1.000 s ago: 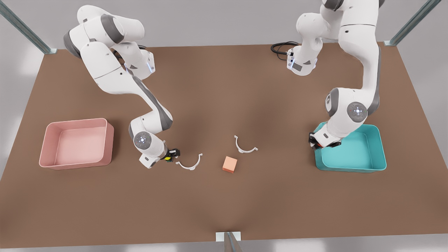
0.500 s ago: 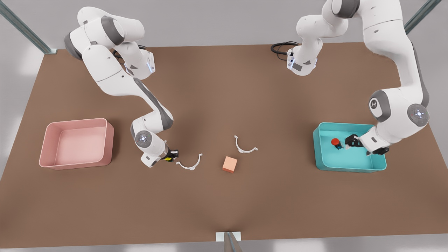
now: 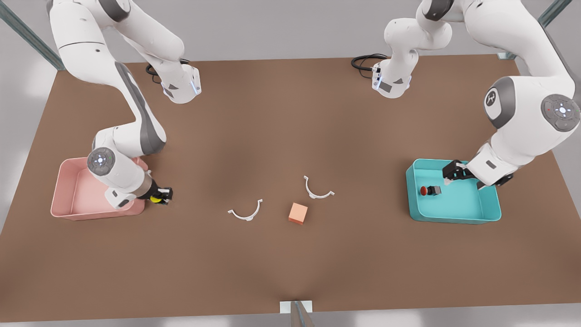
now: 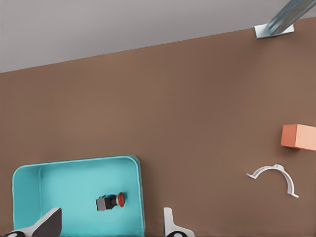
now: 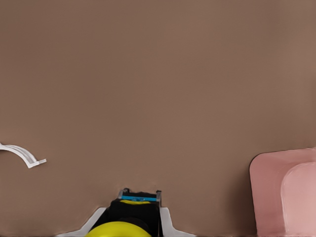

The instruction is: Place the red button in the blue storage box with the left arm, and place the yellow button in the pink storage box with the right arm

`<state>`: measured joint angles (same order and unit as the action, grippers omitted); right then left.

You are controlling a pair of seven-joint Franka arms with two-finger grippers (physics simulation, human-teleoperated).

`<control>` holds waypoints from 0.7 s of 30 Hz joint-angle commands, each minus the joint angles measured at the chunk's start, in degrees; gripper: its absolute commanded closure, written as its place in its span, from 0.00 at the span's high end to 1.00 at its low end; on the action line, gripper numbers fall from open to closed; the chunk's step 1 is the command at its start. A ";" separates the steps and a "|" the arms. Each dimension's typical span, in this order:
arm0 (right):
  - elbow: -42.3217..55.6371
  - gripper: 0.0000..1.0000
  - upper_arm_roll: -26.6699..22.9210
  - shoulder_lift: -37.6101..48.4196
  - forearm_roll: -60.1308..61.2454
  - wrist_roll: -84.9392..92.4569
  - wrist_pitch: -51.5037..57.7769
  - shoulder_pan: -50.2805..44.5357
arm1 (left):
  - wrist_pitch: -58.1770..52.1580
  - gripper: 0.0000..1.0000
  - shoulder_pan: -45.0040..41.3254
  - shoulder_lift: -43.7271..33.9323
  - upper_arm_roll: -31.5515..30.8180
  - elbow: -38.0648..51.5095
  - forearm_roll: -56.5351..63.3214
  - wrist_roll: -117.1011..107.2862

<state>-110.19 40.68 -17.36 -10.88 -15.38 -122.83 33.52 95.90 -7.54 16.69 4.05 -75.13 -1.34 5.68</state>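
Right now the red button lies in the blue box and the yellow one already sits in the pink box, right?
Not quite. The red button lies in the blue box, but the front view shows the yellow button held in the right pincer, just outside the pink box.

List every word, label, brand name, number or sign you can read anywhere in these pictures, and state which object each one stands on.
No readable text: none stands on the teal-blue plastic tray, the pale pink plastic tray, the red-capped push button, the yellow-capped push button or the salmon-orange cube.
A small dark mark on the grey joint cap of the white arm at the front view's right is too small to read.
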 commanded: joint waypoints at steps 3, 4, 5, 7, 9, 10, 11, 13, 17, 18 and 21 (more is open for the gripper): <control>-4.24 0.49 8.27 1.19 -0.28 18.18 6.03 16.31 | -2.74 1.00 -0.55 0.27 -0.10 0.07 0.02 -19.56; -4.59 0.51 9.59 1.19 -0.28 20.47 6.03 19.91 | -2.74 1.00 -0.72 0.27 -0.10 0.07 0.02 -19.56; -5.56 0.51 10.12 1.10 -0.19 23.98 5.59 23.25 | -2.74 1.00 -0.81 0.27 -0.10 0.07 0.02 -19.39; -6.79 0.52 10.12 0.66 -0.19 29.87 3.30 27.82 | -2.47 1.00 -0.81 0.45 -0.10 0.07 0.02 -19.30; -6.79 0.52 9.94 -2.06 -0.19 35.50 1.81 32.48 | -2.38 1.00 -0.72 0.71 -0.10 0.07 0.02 -19.30; -6.79 0.53 9.86 -3.47 -0.19 38.31 0.75 34.33 | -2.38 1.00 -0.81 0.63 -0.10 0.07 0.02 -19.30; -6.70 0.55 9.33 -3.73 -0.19 39.90 0.31 34.86 | -2.38 1.00 -0.81 0.71 -0.10 0.07 0.02 -19.30; -6.70 0.87 9.33 -6.99 -0.19 41.92 -0.04 37.32 | -2.38 1.00 -1.43 0.80 -0.01 0.07 0.02 -19.30; -5.91 1.00 9.42 -7.78 -0.28 41.75 -0.57 36.79 | -2.38 1.00 -1.43 1.24 -0.01 0.07 0.02 -19.21; -3.46 1.00 10.47 -7.52 -0.28 41.04 0.13 35.83 | -2.38 1.00 -1.43 1.24 -0.01 0.07 0.02 -19.12; 20.88 1.00 11.79 -6.02 -6.96 22.86 20.78 15.45 | -2.38 1.00 -1.43 1.24 -0.10 0.07 0.02 -19.21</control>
<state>-94.86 52.16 -23.71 -14.24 7.89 -116.42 53.58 93.60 -8.97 18.03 3.99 -75.09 -1.36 -7.56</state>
